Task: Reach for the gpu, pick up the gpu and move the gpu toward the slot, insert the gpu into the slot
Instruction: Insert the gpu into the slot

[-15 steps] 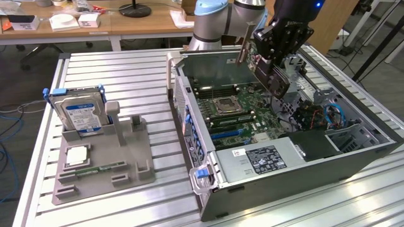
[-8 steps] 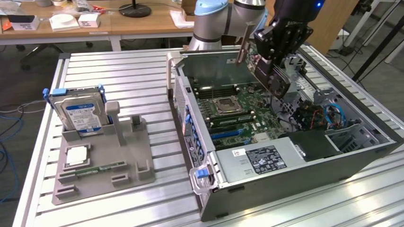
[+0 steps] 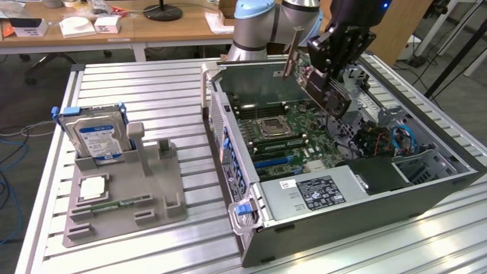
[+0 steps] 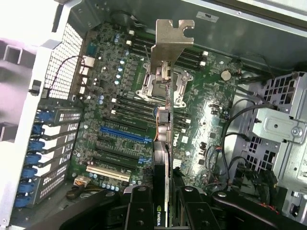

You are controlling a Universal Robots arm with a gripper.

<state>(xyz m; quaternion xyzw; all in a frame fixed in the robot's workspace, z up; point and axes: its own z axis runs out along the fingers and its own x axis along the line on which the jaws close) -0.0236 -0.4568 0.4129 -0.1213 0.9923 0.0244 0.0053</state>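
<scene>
My gripper (image 3: 329, 67) hangs over the open computer case (image 3: 228, 142), shut on the gpu (image 3: 336, 100). The card is a dark board, tilted, with its silver end bracket (image 3: 290, 52) pointing up and toward the exterior view's left. In the wrist view the gpu (image 4: 165, 139) is seen edge-on between my black fingers (image 4: 140, 207), with the bracket (image 4: 171, 40) at its far end. It floats above the motherboard (image 4: 120, 81), clear of it. The blue slot (image 4: 125, 135) lies on the board beside the card's line; the same slot (image 3: 275, 163) sits near the case's middle.
A grey fixture (image 3: 152, 188) at the exterior view's left holds a blue-labelled hard drive (image 3: 95, 137), a processor chip (image 3: 91, 187) and a memory stick (image 3: 122, 204). Inside the case are a power supply (image 3: 320, 191), the CPU socket (image 3: 272, 127) and cables (image 3: 396, 140).
</scene>
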